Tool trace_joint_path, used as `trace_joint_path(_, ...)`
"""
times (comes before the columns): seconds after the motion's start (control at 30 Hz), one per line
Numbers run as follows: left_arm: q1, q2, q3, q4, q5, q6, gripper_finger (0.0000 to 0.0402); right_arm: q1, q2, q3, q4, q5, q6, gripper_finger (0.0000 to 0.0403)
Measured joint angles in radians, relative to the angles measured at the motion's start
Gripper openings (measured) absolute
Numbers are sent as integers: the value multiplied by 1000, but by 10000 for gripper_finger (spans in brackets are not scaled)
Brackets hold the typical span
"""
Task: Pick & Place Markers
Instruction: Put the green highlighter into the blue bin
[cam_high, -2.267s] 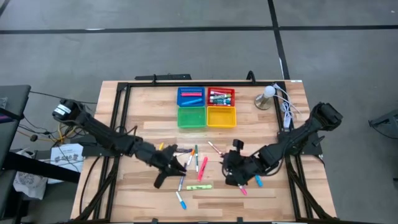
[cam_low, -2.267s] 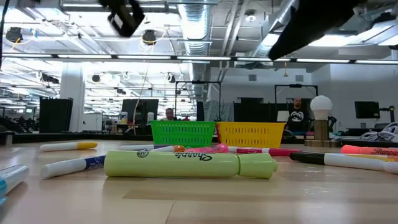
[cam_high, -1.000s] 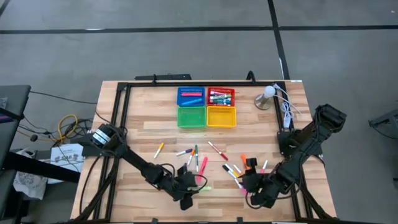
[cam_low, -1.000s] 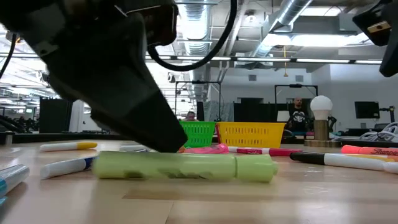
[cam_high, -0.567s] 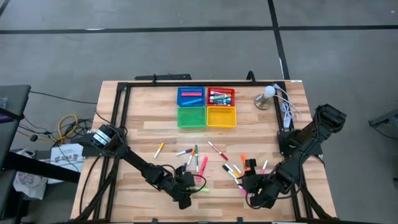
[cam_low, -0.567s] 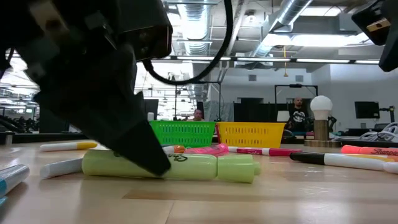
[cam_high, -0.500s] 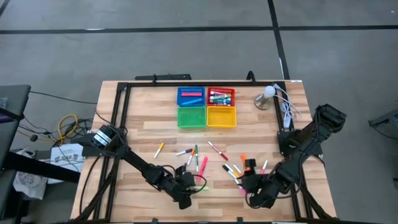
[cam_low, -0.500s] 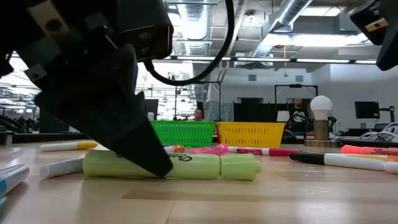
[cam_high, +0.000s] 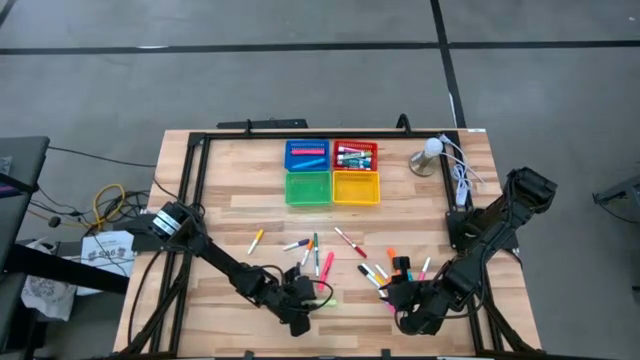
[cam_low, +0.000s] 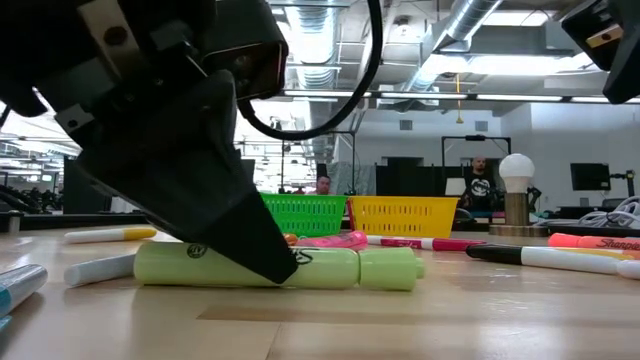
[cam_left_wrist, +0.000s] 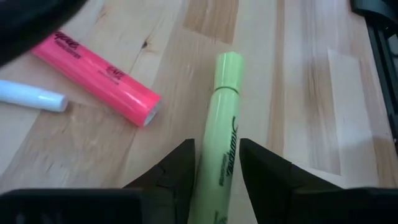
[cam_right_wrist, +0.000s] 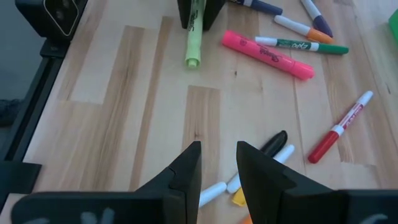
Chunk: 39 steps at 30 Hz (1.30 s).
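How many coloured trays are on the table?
4, set in a square at the table's far middle: blue tray and red tray behind, green tray and yellow tray in front. None looks hidden.

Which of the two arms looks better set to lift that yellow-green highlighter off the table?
The left. Its gripper already straddles the highlighter lying on the table. The right gripper hovers over other markers, apart from it.

The left arm reaches to the lower centre of the high view, its left gripper (cam_high: 303, 310) part open around something. The right gripper (cam_high: 400, 303) hovers lower right, fingers (cam_right_wrist: 185, 168) narrowly parted and empty.
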Motion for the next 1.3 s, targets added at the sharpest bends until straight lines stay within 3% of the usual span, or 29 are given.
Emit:
trace_joint_path(0.3, 0, 4, -3, 52, 4, -1, 74, 0, 0, 0, 3, 3, 0, 92)
trace_joint_path(0.77, -1, 6, -4, 236, -24, -8, 79, -11, 0, 0, 6, 3, -1, 92)
trace_joint_path(1.13, -13, 4, -3, 505, -324, -9, 79, -96, 0, 0, 6, 5, -2, 92)
trace_joint_path(1.3, -13, 3, -3, 568, -503, -104, 79, -146, 0, 0, 14, 6, -2, 92)
